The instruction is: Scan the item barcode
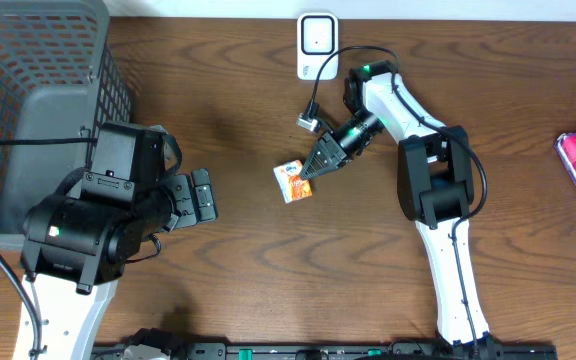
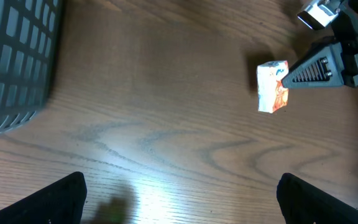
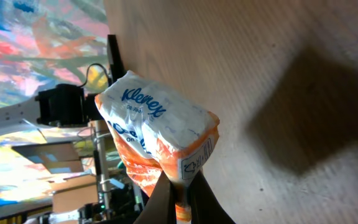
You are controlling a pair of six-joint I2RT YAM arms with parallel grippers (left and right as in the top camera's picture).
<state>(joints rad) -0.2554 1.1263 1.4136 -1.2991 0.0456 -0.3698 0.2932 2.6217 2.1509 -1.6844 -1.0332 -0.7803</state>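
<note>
You will find the tissue pack (image 1: 292, 182) on the near side of the scanner (image 1: 316, 45), a little to its left in the overhead view and clearly apart from it, over the bare wood of the table (image 1: 268, 280). Its long axis runs slantwise in that view, one short end tipped up towards the scanner and the other away from it. In the right wrist view the white face with the brand name shows, and the orange sealed end points back at the camera. Whether the pack rests on the wood or hangs just above it, you cannot tell. The right gripper (image 1: 309, 171) has its fingers pressed together on that orange sealed edge, pinching the pack. Its arm rises from the near table edge, bends at the elbow and brings its wrist close beside the scanner. It then folds back so that the fingers aim away from the scanner, towards the left. The left gripper (image 1: 204, 195) sits much farther from the scanner, left of the pack and beside the dark mesh basket (image 1: 38, 60). Its fingers are spread wide with nothing between them and face the pack.
</note>
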